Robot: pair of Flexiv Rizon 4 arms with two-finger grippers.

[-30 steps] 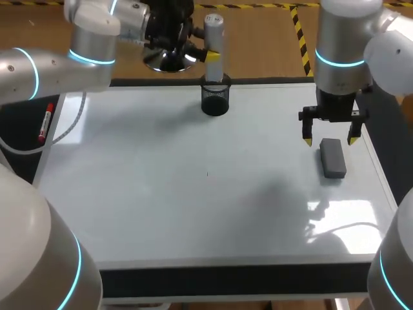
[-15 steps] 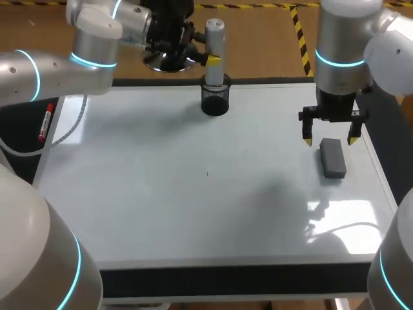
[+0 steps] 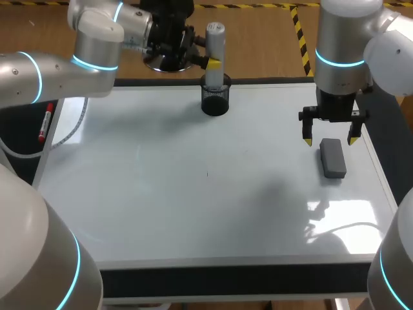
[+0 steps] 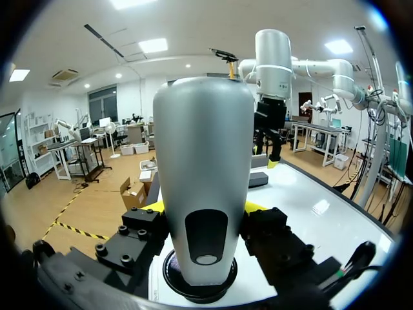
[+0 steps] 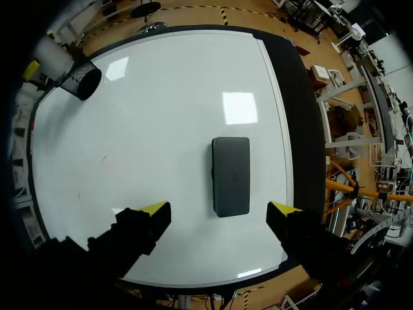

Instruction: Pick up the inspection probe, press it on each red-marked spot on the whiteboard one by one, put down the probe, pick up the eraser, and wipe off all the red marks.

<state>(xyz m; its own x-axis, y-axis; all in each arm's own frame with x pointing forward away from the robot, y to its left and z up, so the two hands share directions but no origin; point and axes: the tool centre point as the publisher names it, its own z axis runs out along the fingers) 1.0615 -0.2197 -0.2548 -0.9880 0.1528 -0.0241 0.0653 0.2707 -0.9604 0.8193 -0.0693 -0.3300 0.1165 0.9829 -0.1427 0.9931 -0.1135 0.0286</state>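
The silver inspection probe (image 3: 214, 48) stands upright at the back of the whiteboard (image 3: 193, 194), its lower end in the mouth of a black mesh cup (image 3: 215, 100). My left gripper (image 3: 211, 61) is shut on the probe (image 4: 203, 174), with a yellow tip on either side of it. The cup (image 4: 197, 294) lies directly under the left gripper (image 4: 205, 208). The dark grey eraser (image 3: 333, 158) lies flat near the board's right edge. My right gripper (image 3: 329, 140) hangs open just above the eraser (image 5: 231, 175), whose near end lies between the fingers of the right gripper (image 5: 219, 208). I see no clear red marks.
A red marker (image 3: 45, 123) lies on the black strip left of the board. A small dark speck (image 3: 208, 173) shows mid-board. The board's black frame (image 3: 226, 281) runs along the front edge.
My left arm has lowered the probe a little toward the cup. The right arm and the eraser have not moved.
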